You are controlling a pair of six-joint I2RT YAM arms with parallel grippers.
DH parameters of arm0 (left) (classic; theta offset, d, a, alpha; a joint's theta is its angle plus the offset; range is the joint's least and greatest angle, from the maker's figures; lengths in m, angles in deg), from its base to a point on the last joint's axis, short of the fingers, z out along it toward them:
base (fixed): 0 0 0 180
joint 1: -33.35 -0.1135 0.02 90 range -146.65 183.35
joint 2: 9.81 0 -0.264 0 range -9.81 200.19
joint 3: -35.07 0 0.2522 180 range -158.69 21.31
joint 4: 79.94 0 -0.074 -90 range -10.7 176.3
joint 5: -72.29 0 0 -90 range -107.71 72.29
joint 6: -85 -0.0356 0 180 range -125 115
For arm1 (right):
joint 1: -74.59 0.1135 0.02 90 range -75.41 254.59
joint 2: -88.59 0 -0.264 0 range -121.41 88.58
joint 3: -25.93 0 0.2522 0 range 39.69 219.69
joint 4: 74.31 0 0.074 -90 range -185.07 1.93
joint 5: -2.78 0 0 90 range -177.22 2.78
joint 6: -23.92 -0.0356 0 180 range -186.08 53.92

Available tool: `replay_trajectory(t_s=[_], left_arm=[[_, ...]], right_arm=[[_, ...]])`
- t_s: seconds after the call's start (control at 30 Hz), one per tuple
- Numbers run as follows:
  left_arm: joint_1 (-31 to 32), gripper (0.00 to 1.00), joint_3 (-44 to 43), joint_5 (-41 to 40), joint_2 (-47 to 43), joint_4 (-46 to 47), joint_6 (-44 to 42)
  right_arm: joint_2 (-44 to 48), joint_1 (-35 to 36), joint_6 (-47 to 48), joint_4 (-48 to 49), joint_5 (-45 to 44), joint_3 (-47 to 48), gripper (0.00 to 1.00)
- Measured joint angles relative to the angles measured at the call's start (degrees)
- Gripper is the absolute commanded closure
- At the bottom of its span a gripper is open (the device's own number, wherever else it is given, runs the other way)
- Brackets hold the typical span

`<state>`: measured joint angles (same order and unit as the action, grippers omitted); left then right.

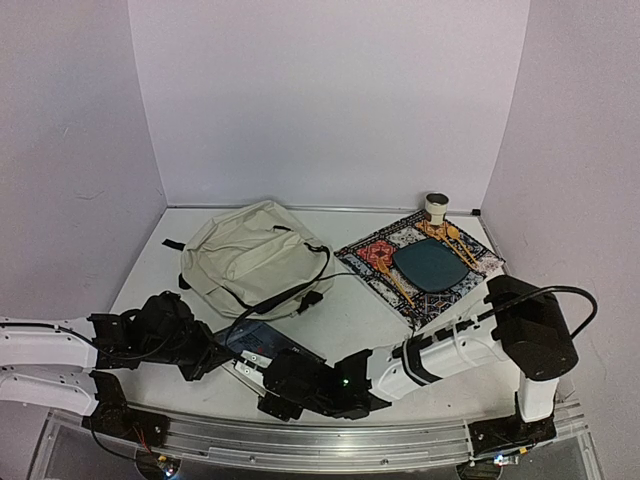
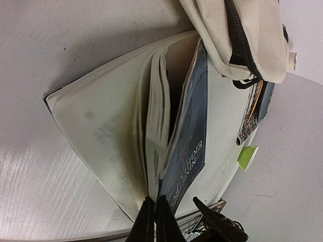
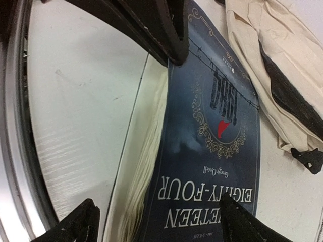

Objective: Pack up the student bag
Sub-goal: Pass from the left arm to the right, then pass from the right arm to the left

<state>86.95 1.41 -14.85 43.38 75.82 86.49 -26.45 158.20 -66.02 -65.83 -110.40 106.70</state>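
- Left pincer [image 2: 154,222] has its fingers pressed together at the bottom edge of the left wrist view, just where the dark cover of the book [image 2: 111,126] meets the fanned pages. We cannot tell whether the cover is nipped between them.
- Right pincer [image 3: 159,224] is spread wide, one finger on either side of the book's end, gripping nothing.
- We see the student bag [image 1: 250,260] lying flat on the table [image 1: 400,330], left of centre in the top view, its near edge over the book's far corner.
- We judge that a lift by the cover alone could let the pages sag open, so the book slips out or the cover creases.
- We think the black strap [image 1: 285,295] trailing toward the book could snag it on the way in.
- We see no open mouth on the bag, so a push could just shove the fabric.
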Motion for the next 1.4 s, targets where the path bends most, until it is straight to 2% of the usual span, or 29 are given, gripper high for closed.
replay_trajectory(t_s=[0.2, 0.33, 0.4, 0.43, 0.53, 0.67, 0.97, 1.4], left_arm=[[0.4, 1.0, -0.5, -0.1, 0.0, 0.0, 0.0], [0.5, 1.0, -0.8, -0.1, 0.0, 0.0, 0.0], [0.5, 0.98, -0.8, -0.1, 0.0, 0.1, 0.0], [0.5, 0.96, -0.8, -0.1, 0.0, 0.1, 0.0], [0.6, 0.81, -0.8, -0.1, 0.0, 0.1, -0.1], [0.9, 0.61, -0.8, -0.2, -1.8, 0.1, -0.6], [0.9, 0.36, -0.8, -3.7, -9.0, -0.1, -5.1], [0.8, 0.19, -1.3, -15.8, -21.5, -3.9, -10.9]], right_arm=[[-1.9, 0.1, 1.8, -2.2, -4.4, 2.4, 0.31], [-2.6, 0.3, 2.4, -3.6, -7.1, 3.1, 0.47], [-2.9, 0.6, 2.7, -4.0, -8.2, 3.3, 0.59], [-3.0, 0.8, 2.8, -4.2, -8.7, 3.4, 0.67], [-3.0, 1.3, 3.5, -4.6, -9.7, 3.5, 0.82], [-2.6, 1.6, 3.5, -5.1, -10.2, 3.5, 0.99], [5.7, 1.5, 3.0, -7.3, -11.8, 0.7, 1.0], [15.3, 1.6, 4.1, -10.3, -18.0, -1.8, 1.0]])
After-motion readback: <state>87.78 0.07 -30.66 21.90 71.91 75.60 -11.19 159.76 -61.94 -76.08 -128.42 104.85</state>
